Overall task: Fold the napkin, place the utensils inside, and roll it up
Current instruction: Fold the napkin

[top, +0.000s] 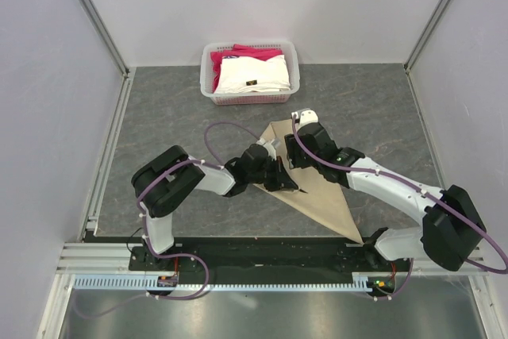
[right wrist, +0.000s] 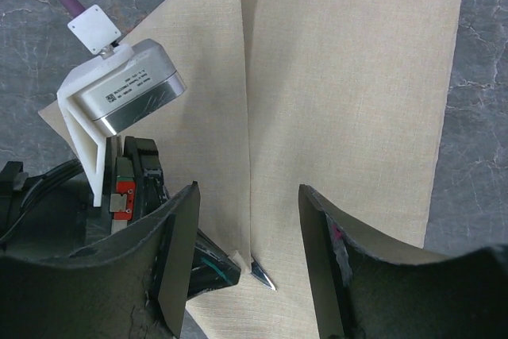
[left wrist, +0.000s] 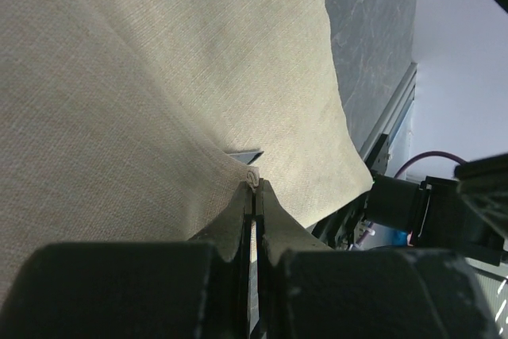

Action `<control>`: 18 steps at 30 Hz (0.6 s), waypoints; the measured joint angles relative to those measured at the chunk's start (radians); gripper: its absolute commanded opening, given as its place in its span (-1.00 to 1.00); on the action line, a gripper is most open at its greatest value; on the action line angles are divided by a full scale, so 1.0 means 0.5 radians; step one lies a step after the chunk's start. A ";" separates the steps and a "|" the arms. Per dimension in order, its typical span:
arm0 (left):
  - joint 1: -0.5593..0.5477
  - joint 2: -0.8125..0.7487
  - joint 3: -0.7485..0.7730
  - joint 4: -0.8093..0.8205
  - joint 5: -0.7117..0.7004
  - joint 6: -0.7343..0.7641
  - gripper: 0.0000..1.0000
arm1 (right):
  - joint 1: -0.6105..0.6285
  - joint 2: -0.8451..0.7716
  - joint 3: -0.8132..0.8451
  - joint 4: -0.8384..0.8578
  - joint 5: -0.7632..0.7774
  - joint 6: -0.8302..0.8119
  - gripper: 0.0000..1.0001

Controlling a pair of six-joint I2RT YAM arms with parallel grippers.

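The tan napkin (top: 321, 196) lies folded in a long triangle on the grey table, its point toward the near right. My left gripper (top: 287, 182) is shut on a napkin flap's edge by a small white tag (left wrist: 254, 178), holding it over the knife. Only the knife's dark pointed blade tip (right wrist: 264, 277) shows past the flap's edge, also in the left wrist view (left wrist: 244, 153); its handle is hidden. My right gripper (right wrist: 250, 192) is open and empty, hovering well above the napkin (right wrist: 349, 77) over the flap's edge, close to the left gripper's fingers (right wrist: 214, 263).
A white basket (top: 208, 69) stands at the back centre holding a white folded cloth (top: 252, 75) and a pink-red cloth (top: 254, 52). Walls enclose the table on three sides. A metal rail (top: 107, 156) runs along the left edge.
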 measured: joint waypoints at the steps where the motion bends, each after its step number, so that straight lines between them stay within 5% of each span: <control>1: -0.001 -0.005 -0.008 -0.003 -0.008 0.000 -0.96 | 0.000 0.004 0.000 0.000 -0.002 0.002 0.22; 10: -0.007 -0.067 -0.050 -0.042 -0.024 0.001 -0.87 | 0.000 0.041 0.000 0.000 -0.005 0.009 0.22; 13: -0.008 -0.068 -0.050 -0.046 -0.014 0.004 -0.49 | 0.000 0.043 -0.002 0.001 -0.005 0.010 0.22; 16: -0.009 -0.079 -0.050 -0.061 0.000 0.014 0.20 | 0.000 0.043 -0.002 0.001 -0.004 0.011 0.22; 18: -0.011 -0.118 -0.053 -0.092 0.012 0.026 0.33 | 0.000 0.043 -0.002 0.000 -0.003 0.012 0.23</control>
